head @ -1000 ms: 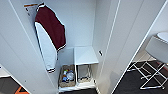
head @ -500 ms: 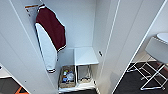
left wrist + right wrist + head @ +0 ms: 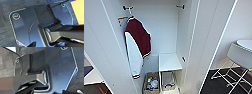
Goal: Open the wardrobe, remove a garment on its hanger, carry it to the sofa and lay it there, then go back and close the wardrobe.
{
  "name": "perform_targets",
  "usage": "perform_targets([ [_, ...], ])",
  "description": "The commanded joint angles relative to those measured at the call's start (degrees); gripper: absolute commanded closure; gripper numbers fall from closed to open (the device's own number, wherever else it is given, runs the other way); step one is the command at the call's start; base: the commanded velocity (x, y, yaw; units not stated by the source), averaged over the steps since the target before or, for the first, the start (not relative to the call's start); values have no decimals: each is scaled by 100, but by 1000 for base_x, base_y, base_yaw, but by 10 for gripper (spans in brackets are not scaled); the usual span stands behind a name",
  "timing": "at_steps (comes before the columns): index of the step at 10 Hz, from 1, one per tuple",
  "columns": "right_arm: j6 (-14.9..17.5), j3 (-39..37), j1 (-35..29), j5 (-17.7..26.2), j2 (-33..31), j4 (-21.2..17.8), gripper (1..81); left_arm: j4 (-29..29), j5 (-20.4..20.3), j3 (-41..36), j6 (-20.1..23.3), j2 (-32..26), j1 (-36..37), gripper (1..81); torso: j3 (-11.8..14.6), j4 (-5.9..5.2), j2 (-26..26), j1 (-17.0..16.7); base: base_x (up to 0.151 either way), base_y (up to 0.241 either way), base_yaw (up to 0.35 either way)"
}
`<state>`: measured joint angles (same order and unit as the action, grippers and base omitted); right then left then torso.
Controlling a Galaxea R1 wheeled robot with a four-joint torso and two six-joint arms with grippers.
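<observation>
The wardrobe (image 3: 166, 37) stands open, a maroon jacket (image 3: 137, 45) hanging at its left. No T-shirt is visible inside. Both my hands are open and empty. Risk: the open door (image 3: 209, 45) on the right could catch a passing arm.

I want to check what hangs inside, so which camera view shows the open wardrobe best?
The head view. It looks straight into the wardrobe, showing its white inside, the rail with a maroon jacket, a low shelf and a basket. The two wrist views face dark carpet and the robot's own plate, nothing of the wardrobe.
</observation>
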<state>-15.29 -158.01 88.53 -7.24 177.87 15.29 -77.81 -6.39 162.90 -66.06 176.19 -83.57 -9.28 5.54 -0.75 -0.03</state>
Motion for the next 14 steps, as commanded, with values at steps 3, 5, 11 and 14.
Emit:
perform_targets([
  [3, 17, 0, -138, 329, 31, 62, 10, 47, 217, 22, -3, 22, 169, 10, 48, -217, 0, 3, 0, 0, 0],
  [5, 17, 0, -138, 329, 23, 53, 10, 47, 217, 22, -3, 22, 169, 10, 55, -536, 0, 3, 0, 0, 0],
  [11, 17, 9, -138, 329, 23, 53, 10, 240, 217, 22, -3, 13, 169, 10, 59, -601, -2, 3, 10, 0, 0],
  [14, 26, 9, -138, 329, 23, 62, 10, 249, 208, 14, -3, 4, 169, 10, 64, -601, -7, 3, 66, 0, 0],
])
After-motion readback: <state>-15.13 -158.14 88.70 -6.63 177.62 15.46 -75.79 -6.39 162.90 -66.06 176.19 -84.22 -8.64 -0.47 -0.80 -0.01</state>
